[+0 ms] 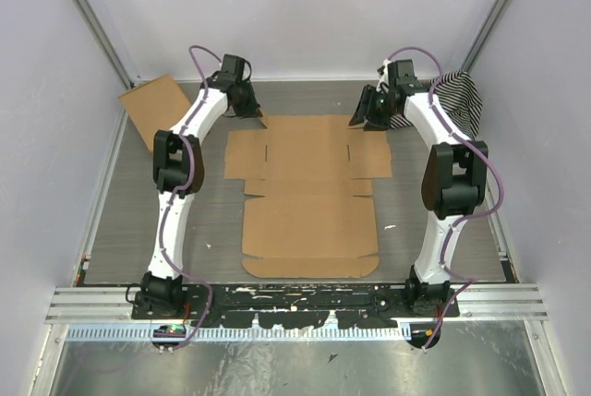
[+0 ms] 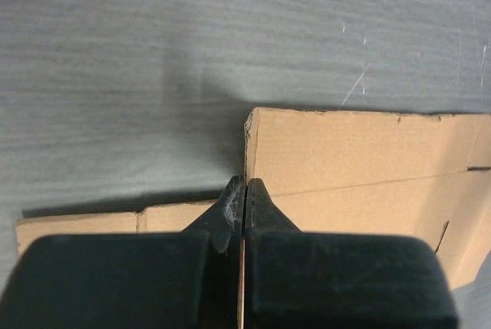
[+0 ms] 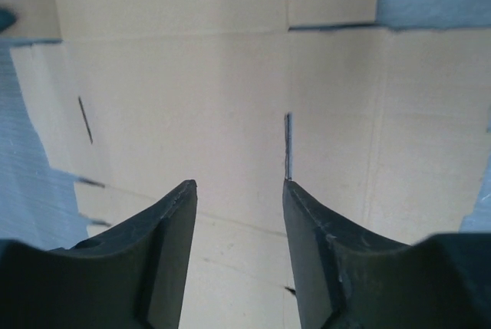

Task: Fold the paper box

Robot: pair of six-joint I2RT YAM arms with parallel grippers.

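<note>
Left hand (image 2: 243,185) is closed, its fingertips pressed together right at the far left corner of the paper box (image 1: 309,202). Whether any cardboard is nipped between them I cannot tell. Right hand (image 3: 238,185) stands open over the box's far right part, holding nothing. Outward from both, the box lies unfolded and flat in the middle of the surface (image 1: 129,221). A smaller cardboard rectangle (image 1: 152,108) sits at the far left and a striped cloth (image 1: 462,96) at the far right.
</note>
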